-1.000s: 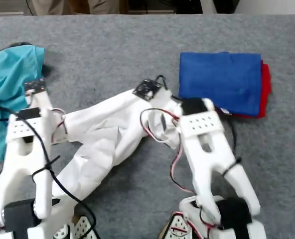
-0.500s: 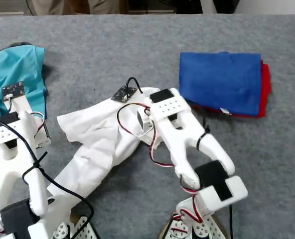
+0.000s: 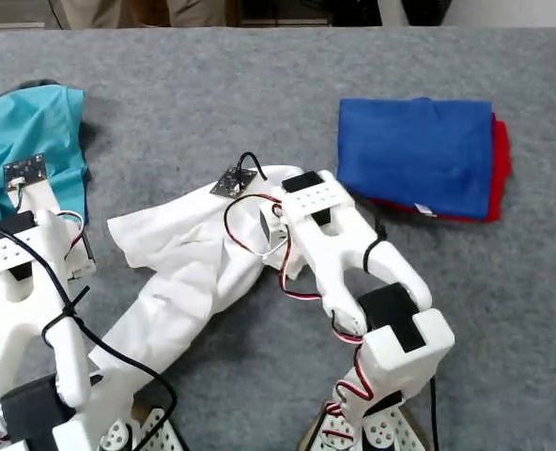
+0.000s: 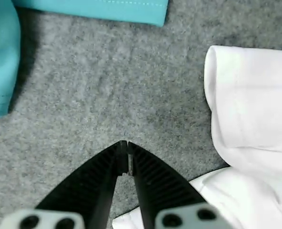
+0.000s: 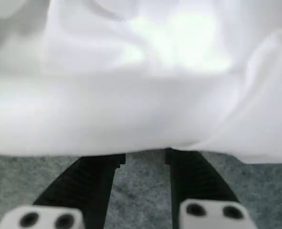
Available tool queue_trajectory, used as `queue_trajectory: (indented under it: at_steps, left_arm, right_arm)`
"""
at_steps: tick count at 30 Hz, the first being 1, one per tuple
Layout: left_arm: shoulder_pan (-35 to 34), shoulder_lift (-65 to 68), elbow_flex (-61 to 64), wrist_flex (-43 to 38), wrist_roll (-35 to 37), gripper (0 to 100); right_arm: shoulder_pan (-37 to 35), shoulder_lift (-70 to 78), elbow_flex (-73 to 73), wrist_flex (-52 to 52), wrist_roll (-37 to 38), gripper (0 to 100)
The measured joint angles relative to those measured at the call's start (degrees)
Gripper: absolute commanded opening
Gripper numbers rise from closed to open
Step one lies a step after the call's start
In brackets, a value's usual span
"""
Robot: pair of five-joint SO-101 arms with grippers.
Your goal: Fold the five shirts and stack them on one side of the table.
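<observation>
A crumpled white shirt (image 3: 193,254) lies in the middle of the grey table (image 3: 212,85). My right gripper (image 3: 250,193) sits at the shirt's far right edge. In the right wrist view this gripper (image 5: 145,155) stands open, with its black fingers (image 5: 95,179) apart and the white shirt (image 5: 141,86) draped across their tips. My left gripper (image 3: 29,188) rests between the white shirt and a teal shirt (image 3: 24,132). Its fingers (image 4: 126,148) are shut on nothing, over bare table beside the white shirt's sleeve (image 4: 255,109) and short of the teal shirt (image 4: 93,7).
A folded blue shirt (image 3: 414,155) lies on a folded red shirt (image 3: 501,160) at the right of the table. Both arm bases stand at the near edge. Bare table stretches along the far side and the near right.
My right gripper has come down at the white shirt's right side and opened. The left gripper has drawn back left off the shirt, toward the teal shirt.
</observation>
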Motion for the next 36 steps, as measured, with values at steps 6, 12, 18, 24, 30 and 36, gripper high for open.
queue_trajectory:
  at_steps: [6,12,18,24,30,36]
  left_arm:
    - [0.0,0.0,0.0,0.0,0.0,2]
    - [0.0,0.0,0.0,0.0,0.0,2]
    - [0.0,0.0,0.0,0.0,0.0,2]
    - [0.0,0.0,0.0,0.0,0.0,2]
    - [0.0,0.0,0.0,0.0,0.0,2]
    - [0.0,0.0,0.0,0.0,0.0,2]
  right_arm:
    - [0.35,-2.2,-5.1,5.27,0.35,16.8]
    - [0.53,-4.75,-6.68,7.74,0.35,16.8]
    - [0.53,-2.29,-6.68,6.15,0.44,16.8]
    - [0.7,4.57,-6.86,2.02,0.44,16.9]
    - [2.9,7.47,-9.05,1.32,2.2,16.8]
    - [3.34,7.56,-9.23,1.32,6.07,16.8]
